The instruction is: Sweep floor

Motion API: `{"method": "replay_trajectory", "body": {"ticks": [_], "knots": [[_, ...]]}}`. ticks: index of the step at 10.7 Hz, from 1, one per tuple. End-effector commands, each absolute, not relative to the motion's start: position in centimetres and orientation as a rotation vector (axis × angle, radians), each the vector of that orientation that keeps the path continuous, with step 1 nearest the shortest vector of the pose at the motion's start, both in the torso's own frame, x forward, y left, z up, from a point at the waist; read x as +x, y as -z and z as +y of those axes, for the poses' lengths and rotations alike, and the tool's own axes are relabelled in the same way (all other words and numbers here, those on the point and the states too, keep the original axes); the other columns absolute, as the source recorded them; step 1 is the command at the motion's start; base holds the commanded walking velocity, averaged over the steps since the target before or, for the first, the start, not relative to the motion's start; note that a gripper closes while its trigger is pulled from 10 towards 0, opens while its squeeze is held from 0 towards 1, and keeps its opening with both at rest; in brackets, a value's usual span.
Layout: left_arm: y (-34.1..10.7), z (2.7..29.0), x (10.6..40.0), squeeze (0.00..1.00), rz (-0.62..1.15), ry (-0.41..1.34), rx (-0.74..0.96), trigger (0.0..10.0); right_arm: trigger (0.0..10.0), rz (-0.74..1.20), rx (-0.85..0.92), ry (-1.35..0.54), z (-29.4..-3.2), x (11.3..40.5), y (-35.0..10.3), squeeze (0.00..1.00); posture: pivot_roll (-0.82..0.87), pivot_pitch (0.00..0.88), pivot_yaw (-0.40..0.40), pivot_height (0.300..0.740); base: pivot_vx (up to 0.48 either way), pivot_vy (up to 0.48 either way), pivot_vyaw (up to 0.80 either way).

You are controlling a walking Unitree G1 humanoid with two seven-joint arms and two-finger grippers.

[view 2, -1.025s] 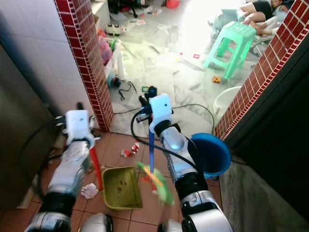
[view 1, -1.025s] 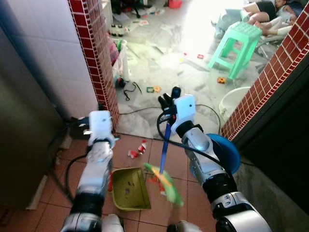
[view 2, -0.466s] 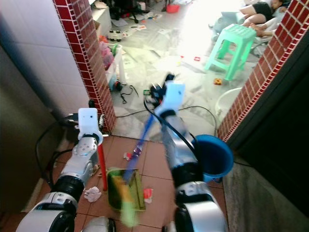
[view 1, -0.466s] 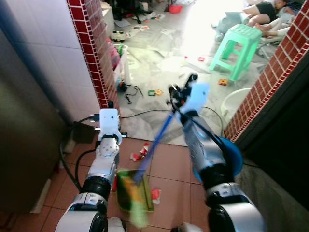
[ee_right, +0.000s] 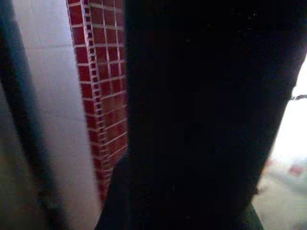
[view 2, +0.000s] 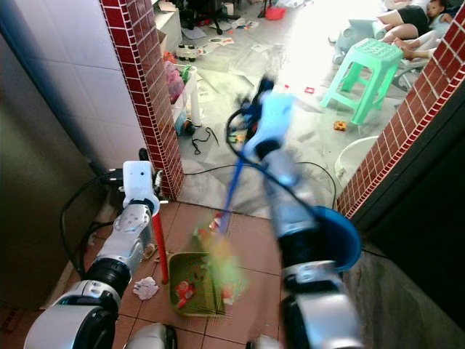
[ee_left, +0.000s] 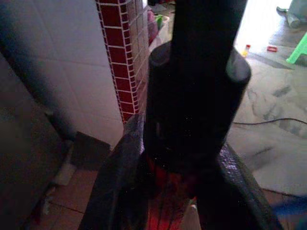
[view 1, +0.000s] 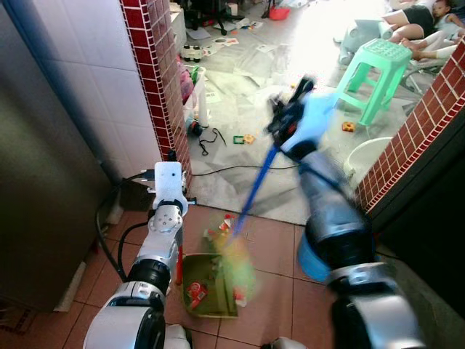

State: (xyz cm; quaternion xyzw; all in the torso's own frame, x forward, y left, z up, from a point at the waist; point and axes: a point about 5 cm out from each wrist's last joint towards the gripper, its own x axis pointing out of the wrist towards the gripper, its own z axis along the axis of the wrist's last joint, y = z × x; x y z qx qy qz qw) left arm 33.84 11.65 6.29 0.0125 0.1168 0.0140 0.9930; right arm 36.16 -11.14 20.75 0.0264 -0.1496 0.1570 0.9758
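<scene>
Your right claw [view 2: 251,120] pinches the blue broom [view 2: 231,193]; its blurry brush sits over the green dustpan [view 2: 192,294] on the near floor. Your left claw [ee_left: 184,187] pinches the red dustpan handle [view 2: 159,247]. Hold the pan flat and push scraps in gently.

The broom [view 2: 231,190] has a blue handle and blurred green and yellow bristles; the dustpan [view 2: 190,294] is olive green with a red upright handle, and red and white scraps lie in it; a crumpled white paper [view 2: 145,288] lies beside it; the floor [view 2: 247,240] here is terracotta tile with pale grout, and farther off it is grey-white marbled; the pillar [view 2: 142,80] is red brick-pattern tile with white joints, next to a white tiled wall [view 2: 65,87]; the stool [view 2: 367,73] is mint green; the bucket [view 2: 341,240] is bright blue; the arms are silver with white wrist boxes and black cables.
</scene>
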Motion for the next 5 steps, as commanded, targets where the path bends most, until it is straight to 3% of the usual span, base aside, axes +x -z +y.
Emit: {"method": "replay_trajectory", "body": {"ticks": [1, 2, 5], "knots": [[-2.6, 9.7, 31.6, 0.00, 0.426, 0.053, -0.043, 10.0, 10.0, -0.399, 0.019, -0.341, -10.9, 36.0, -23.0, 0.00, -0.11, 0.050, -0.027, 0.740, 0.000, 0.000, 0.00], [-2.7, 9.2, 31.6, 0.00, 0.442, 0.094, -0.021, 10.0, 10.0, -0.360, -0.094, -0.289, -12.5, 35.8, -21.8, 0.00, -0.11, 0.047, -0.030, 0.740, 0.000, 0.000, 0.00], [-3.2, 8.8, 31.5, 0.00, 0.441, 0.137, 0.019, 10.0, 10.0, -0.222, -0.161, -0.224, -13.1, 34.9, -18.7, 0.00, -0.10, 0.051, -0.023, 0.740, 0.000, 0.000, 0.00]]}}
